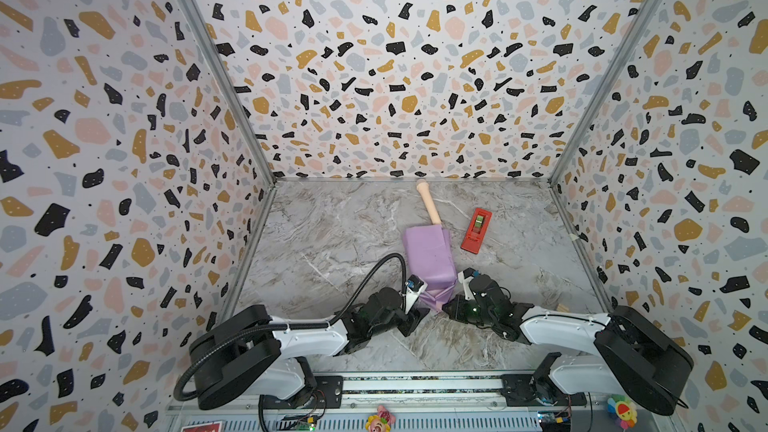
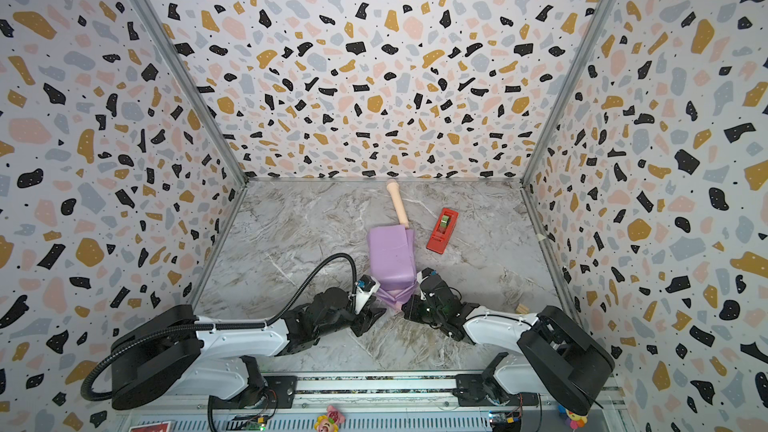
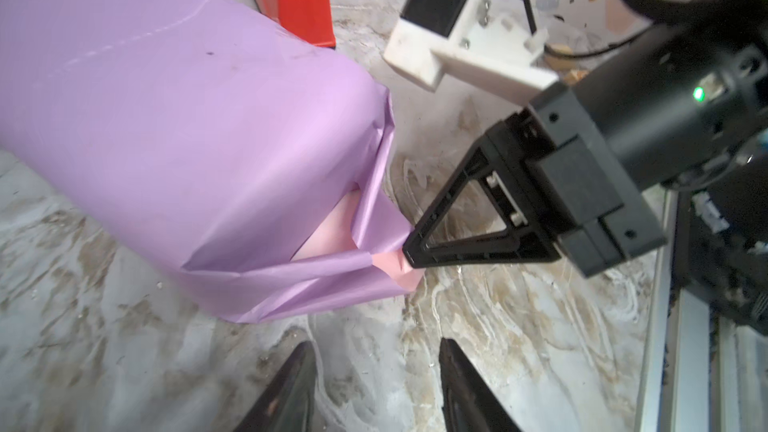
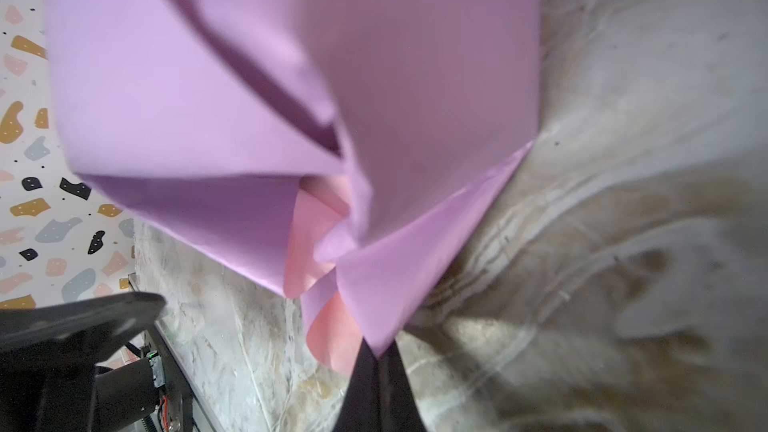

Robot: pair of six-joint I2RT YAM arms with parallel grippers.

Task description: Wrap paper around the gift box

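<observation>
The paper (image 1: 428, 255) (image 2: 392, 255), lilac side out, lies folded over into a long bundle mid-table; the gift box is hidden inside it. At the bundle's near end the paper gathers into folds with the pink face showing (image 3: 332, 222). My right gripper (image 1: 444, 308) (image 2: 404, 307) (image 4: 378, 357) is shut on the pointed corner of the paper (image 4: 249, 97) there, as the left wrist view also shows (image 3: 409, 251). My left gripper (image 1: 424, 312) (image 2: 376, 313) (image 3: 374, 347) hovers just short of the same end, open, with only bare table between its fingers.
A red tape dispenser (image 1: 476, 230) (image 2: 441, 230) (image 3: 299, 2) lies right of the bundle. A beige toy microphone (image 1: 429, 203) (image 2: 398, 203) lies behind it, its near end at the bundle's far edge. Patterned walls close in the marble table (image 1: 332, 243) on three sides.
</observation>
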